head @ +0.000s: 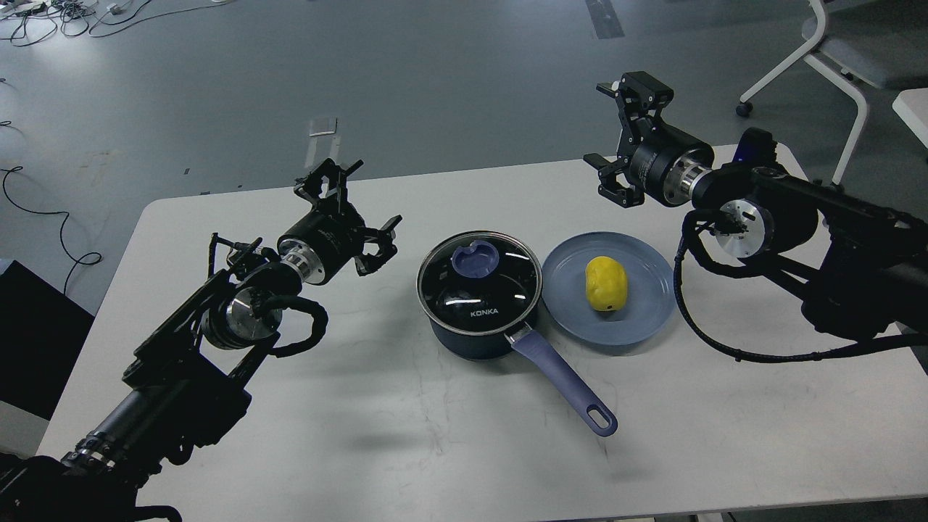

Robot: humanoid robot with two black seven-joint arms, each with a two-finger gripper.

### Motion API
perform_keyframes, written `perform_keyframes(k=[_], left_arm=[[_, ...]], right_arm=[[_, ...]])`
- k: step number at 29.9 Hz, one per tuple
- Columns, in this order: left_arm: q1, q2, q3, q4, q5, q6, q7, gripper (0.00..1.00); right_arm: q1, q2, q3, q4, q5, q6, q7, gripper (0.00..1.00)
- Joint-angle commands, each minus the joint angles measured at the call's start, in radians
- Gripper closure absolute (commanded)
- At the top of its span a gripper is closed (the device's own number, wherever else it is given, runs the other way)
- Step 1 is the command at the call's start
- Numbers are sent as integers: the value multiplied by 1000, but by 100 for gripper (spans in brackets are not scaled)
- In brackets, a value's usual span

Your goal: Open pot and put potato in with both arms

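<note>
Dark navy saucepan with white "KONKA" lettering is seen standing near the middle of the white rounded-corner desk. It is covered by a glass lid with a steel rim and a lavender-blue knob. The long lavender-blue handle, with a hole at its end, is pointed toward the near edge and slightly to the right.

A flat blue-grey round plate is placed just beside the saucepan on its right; whether the two rims touch cannot be told. The small lumpy bright yellow potato is found lying on the plate, near its centre.

The left black claw-like gripper is held above the desk to the left of the saucepan, apart from it, nothing between its fingers; the fingers are spread wide. The right black claw-like gripper is held high over the far right part of the desk, beyond the plate, its fingers likewise spread and nothing grasped. Silver wrist rings and looped black cables are noted on both black jointed arms.

Beyond the far edge, grey floor is visible, with a white-framed chair at the upper right and loose cables at the upper left.
</note>
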Motion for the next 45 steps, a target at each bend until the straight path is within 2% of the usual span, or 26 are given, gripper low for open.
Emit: perform_keyframes(k=[1,5,13,20,32,36,39,45], left_arm=[[-7,9,1,0,0,2,1,2],[-21,10,-2,0,0,5,-1,2],[-25,6,-6,6,0,-7,-10,2],[-85,7,-3,31,0,-1,-11,2],[-84,6,0,34,0,-10,-4,2],[-82,7,4,36,3,0,-13,2],[-82,7,9,37,3,2,4,2],[-81,4,12,37,3,5,10,2]], right_arm=[[-28,-12,24,0,-1,38,-2,0],[-75,-32,61,2,-1,101,-2,0],[-77,-33,83,0,-1,98,12,0],[-66,-44,84,2,-1,98,14,0],[-25,-75,78,-1,-1,98,14,0],[-15,-85,76,-3,-1,98,14,0],[-14,-85,75,-3,-1,98,14,0],[-15,-90,70,-3,-1,98,14,0]])
